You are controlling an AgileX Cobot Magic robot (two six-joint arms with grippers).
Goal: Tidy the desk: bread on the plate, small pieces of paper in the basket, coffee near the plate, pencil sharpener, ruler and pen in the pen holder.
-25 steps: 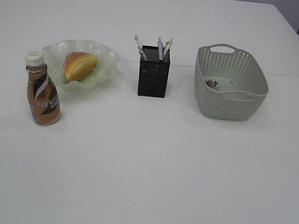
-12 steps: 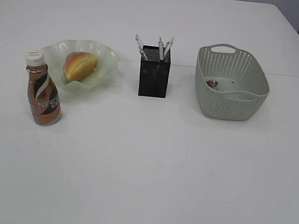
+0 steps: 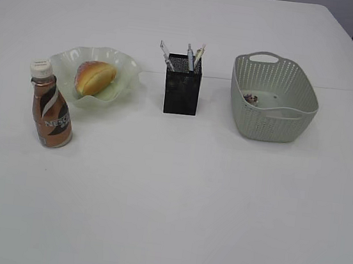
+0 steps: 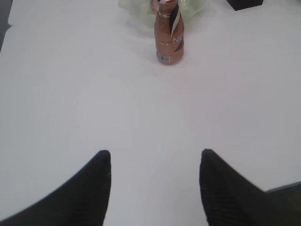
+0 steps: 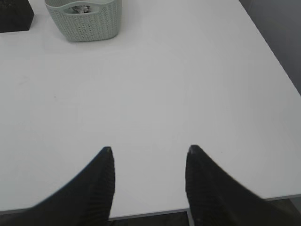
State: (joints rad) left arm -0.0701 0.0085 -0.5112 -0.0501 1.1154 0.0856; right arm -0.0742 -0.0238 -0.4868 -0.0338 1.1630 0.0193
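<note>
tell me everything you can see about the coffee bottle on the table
The coffee bottle is a small, waisted bottle with a white cap and a glossy brown label carrying white lettering and a white swirl; a barcode shows low on its back in the left wrist view. It stands upright and capped on the white table, at the left, just in front of the wavy pale green plate that holds the bread. Whether it touches the plate's rim cannot be told. No gripper touches it.

Office; white desk (image 3: 175,196), pen holder (image 3: 181,94)
</note>
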